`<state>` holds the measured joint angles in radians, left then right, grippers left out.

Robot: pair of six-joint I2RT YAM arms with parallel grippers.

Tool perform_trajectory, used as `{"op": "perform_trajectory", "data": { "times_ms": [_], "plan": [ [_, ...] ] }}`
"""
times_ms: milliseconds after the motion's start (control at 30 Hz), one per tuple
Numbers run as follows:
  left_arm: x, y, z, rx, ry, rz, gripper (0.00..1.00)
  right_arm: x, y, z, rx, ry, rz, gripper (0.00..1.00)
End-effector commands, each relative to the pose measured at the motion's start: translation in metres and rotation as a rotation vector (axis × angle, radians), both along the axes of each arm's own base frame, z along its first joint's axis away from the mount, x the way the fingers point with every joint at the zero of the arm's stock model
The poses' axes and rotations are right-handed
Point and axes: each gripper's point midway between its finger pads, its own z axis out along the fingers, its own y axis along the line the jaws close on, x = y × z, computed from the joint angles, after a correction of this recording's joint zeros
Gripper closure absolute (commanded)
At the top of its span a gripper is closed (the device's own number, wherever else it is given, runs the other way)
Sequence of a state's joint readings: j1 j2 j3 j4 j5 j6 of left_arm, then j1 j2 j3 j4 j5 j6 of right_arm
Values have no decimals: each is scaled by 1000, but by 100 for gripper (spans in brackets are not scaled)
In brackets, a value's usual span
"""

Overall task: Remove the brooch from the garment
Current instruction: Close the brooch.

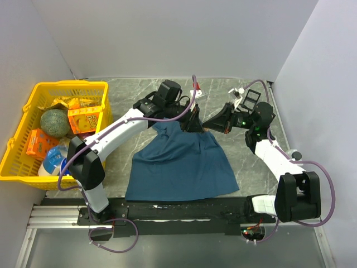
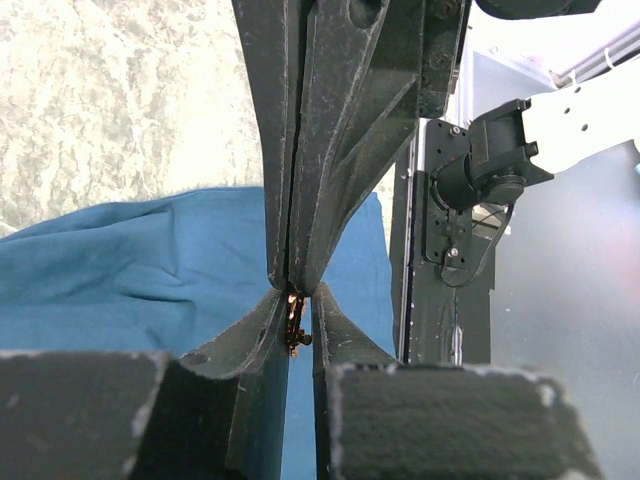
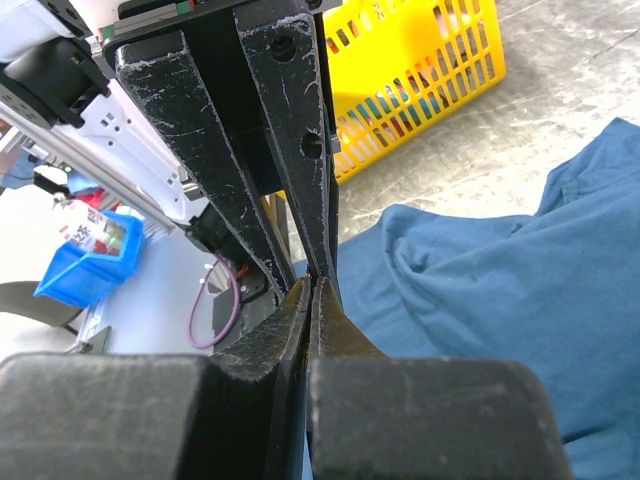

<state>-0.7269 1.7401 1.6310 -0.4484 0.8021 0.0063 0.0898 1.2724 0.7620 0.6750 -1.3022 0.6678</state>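
Lying spread on the grey marbled table, just beyond the two arm bases, a dark teal garment is covering the middle of the surface. Its near hem is lying broad and its far end is narrowing to a bunched point. At that far point the two arms are meeting from opposite sides. The left fingers are standing a slim gap apart, and a small golden-brown brooch is sitting in that gap against the blue cloth. Whether they are pressing on it cannot be told. The right fingers are pressed together, their tips pointing right at the brooch, and it is not clear whether they are pinching any cloth. Farther off to the left, a yellow basket is holding a green melon and orange boxes.
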Motion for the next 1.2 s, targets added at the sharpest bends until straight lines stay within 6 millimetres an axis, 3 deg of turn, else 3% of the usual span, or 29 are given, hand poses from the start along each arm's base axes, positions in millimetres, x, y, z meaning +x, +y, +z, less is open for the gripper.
{"op": "perform_trajectory", "data": {
  "times_ms": [0, 433, 567, 933, 1033, 1167],
  "plan": [
    [14, 2, 23, -42, -87, 56, 89, -9, 0, 9, -3, -68, 7, 100],
    [12, -4, 12, -14, -74, 57, 80, -7, 0, 11, -7, -77, -6, 100],
    [10, -5, 12, -15, -69, 47, 71, -7, 0, 11, -6, -75, -6, 100],
    [14, -5, 10, -2, -82, 70, 85, -10, 0, 13, -3, -80, -2, 100],
    [13, -6, 8, 0, -76, 64, 85, -10, 1, 14, -2, -86, -1, 100],
    [9, -9, 4, 8, -73, 50, 77, -10, 0, 15, 0, -83, -2, 100]
  ]
}}
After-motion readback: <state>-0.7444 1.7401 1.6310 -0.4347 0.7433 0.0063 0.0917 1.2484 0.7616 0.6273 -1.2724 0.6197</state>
